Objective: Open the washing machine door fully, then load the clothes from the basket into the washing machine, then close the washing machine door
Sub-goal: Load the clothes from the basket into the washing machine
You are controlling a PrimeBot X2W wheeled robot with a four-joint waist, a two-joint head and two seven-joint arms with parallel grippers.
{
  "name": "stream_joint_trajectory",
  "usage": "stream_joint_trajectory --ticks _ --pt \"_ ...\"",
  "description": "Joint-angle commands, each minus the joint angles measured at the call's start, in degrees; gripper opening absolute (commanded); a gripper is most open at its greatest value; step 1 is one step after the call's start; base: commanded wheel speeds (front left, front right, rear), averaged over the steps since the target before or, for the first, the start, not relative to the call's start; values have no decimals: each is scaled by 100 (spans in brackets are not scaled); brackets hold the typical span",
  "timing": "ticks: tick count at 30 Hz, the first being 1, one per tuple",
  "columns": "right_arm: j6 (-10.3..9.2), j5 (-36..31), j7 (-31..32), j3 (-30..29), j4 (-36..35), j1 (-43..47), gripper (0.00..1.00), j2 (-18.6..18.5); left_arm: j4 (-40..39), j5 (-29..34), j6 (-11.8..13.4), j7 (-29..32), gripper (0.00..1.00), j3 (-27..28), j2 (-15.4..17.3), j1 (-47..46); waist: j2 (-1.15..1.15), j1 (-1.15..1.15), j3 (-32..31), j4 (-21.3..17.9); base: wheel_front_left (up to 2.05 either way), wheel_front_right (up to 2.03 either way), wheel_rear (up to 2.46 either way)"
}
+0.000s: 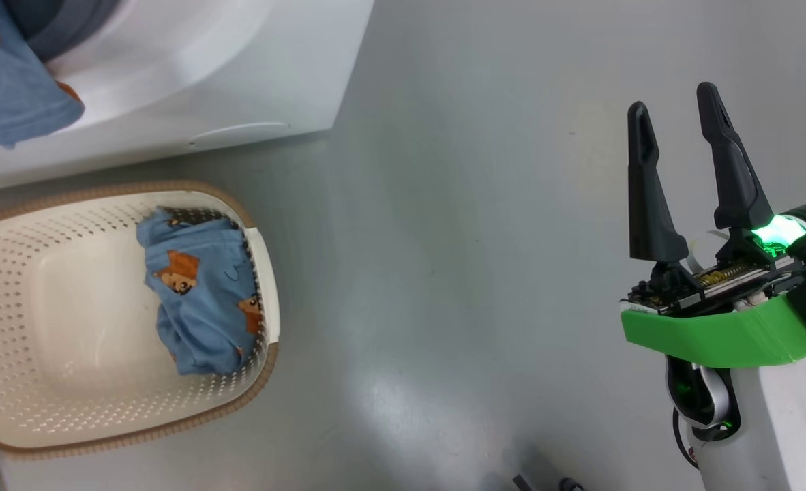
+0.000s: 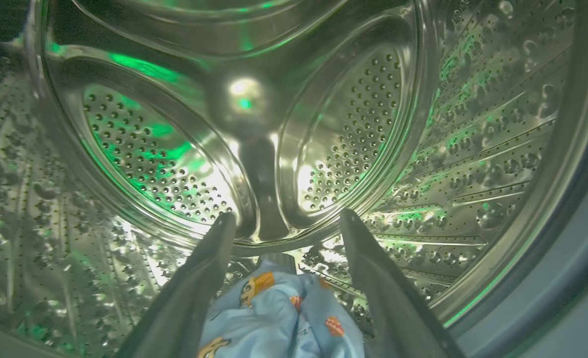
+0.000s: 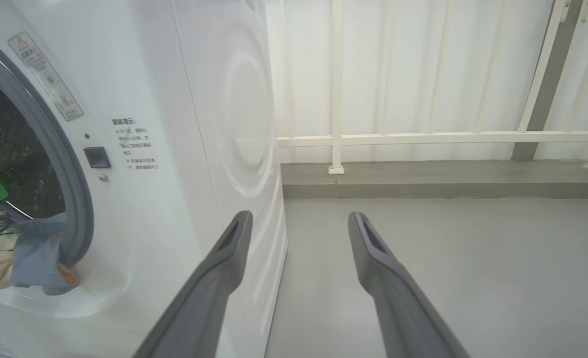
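Grey floor (image 1: 478, 239). Head view: basket (image 1: 35, 382) just before washer (image 1: 191, 88), clothes (image 1: 198, 300) inside; more hang from washer mouth; right gripper (image 1: 672, 97) well apart from washer, spread, empty. Left wrist view: left gripper (image 2: 286, 215) inside washer drum (image 2: 473, 149), spread, clothes lying between its jaws. Right wrist view: right gripper beside washer corner.

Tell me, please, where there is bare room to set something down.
The basket's left half is bare, between its wall and the clothes at its right end. So is the floor between basket and right gripper. Crowded: the washing machine mouth, where a garment hangs out.
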Motion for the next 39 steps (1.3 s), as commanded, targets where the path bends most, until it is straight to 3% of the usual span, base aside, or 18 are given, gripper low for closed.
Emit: stream_joint_trajectory --ticks 1,12,21,39 --pt "41 -56 -27 104 -113 158 100 -31 -318 117 19 -34 100 142 202 267 0 0 -82 37 0 0 0" --pt "41 -221 -27 29 -42 229 100 -31 -1270 397 -100 -34 100 900 -266 1587 0 0 -497 152 0 0 0" --pt "41 -381 -27 -28 52 393 100 -112 -1891 542 -148 -34 100 1195 -686 2685 0 0 -983 346 0 0 0" --pt "41 -381 -27 -266 223 1041 100 -365 -2772 684 -153 -35 100 1076 -1151 4343 0 0 -1910 723 0 0 0"
